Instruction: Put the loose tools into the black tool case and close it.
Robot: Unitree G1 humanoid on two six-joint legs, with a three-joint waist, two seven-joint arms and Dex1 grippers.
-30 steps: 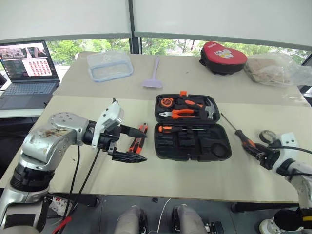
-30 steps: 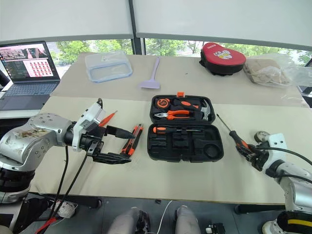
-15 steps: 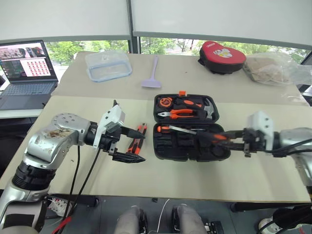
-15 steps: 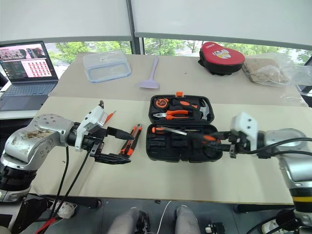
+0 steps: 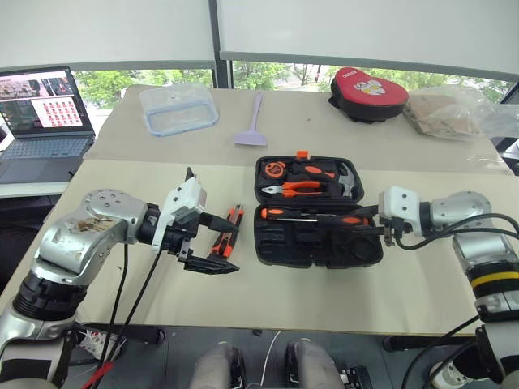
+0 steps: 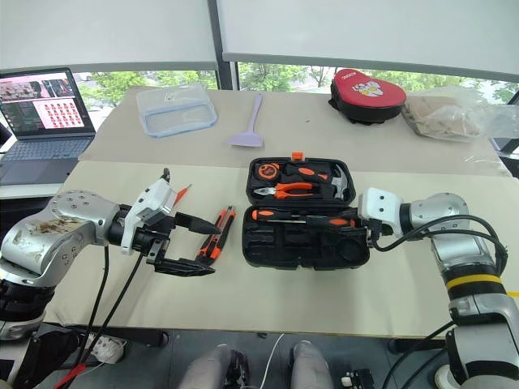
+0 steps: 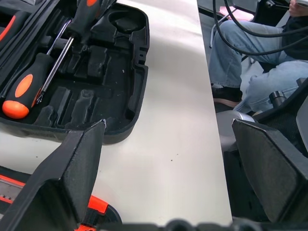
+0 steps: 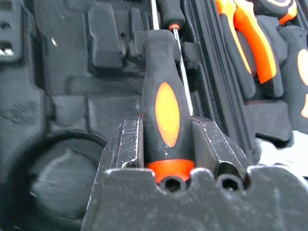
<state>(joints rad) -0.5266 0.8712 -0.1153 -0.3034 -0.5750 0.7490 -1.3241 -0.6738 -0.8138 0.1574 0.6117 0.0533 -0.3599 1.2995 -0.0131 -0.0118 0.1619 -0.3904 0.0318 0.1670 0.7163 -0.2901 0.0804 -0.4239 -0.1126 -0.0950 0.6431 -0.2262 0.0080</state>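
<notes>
Carrying a black-and-orange screwdriver (image 8: 163, 103) clamped in its fingers, the right gripper (image 6: 366, 223) has swung from the table's right edge over the open black tool case (image 6: 306, 247), ready for slotting; the left gripper (image 5: 212, 241) hovers wide open, empty.

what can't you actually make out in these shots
- Whether the held screwdriver already sits in a slot of the black tool case: the right gripper and its handle cover the spot in the right wrist view.
- The utility knife: partly hidden behind the left gripper in the head views.
- The slim orange screwdriver: just its tip shows past the left wrist.
- The laptop: cut off by the picture's edge.
</notes>
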